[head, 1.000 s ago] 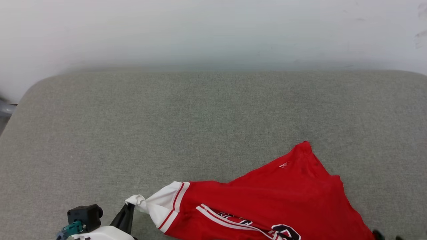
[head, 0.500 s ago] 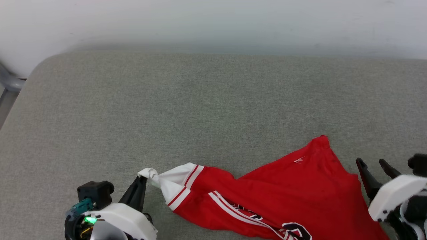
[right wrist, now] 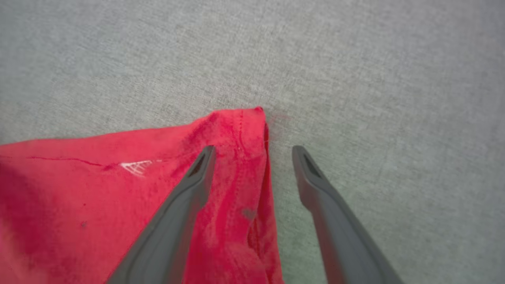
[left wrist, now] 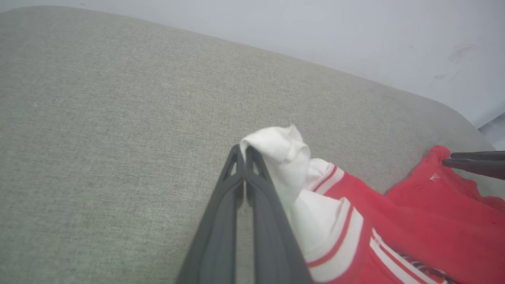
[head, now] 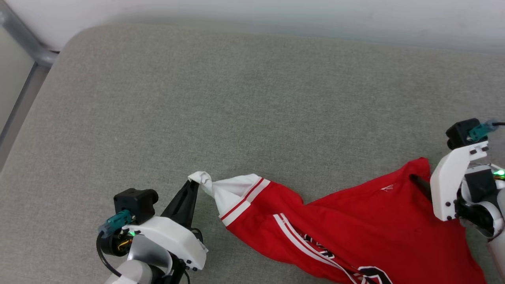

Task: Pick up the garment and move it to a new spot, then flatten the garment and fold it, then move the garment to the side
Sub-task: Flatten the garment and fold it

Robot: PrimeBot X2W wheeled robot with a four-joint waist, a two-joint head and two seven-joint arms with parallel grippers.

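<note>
Red soft-knit T-shirt [head: 355, 221] with one white, red-striped sleeve: lies rumpled on the near right part of a grey-green woven cushion [head: 236, 98], cloth slack, shallow folds. Black white-edged print at its near edge, cut off and unreadable.

Left gripper [left wrist: 242, 152]: dark tapered fingers pressed together, pinching the white sleeve's tip, which bunches into a small knot above the cushion. Sleeve drawn taut from there.

Right gripper [right wrist: 252, 152]: fingers spread well apart, straddling the shirt's far red corner with its stitched hem; one finger over red cloth, the other over bare weave. Whether the tips touch the fabric is hard to say.

Pale smooth wall [head: 276, 12] behind the cushion's rounded edge.
</note>
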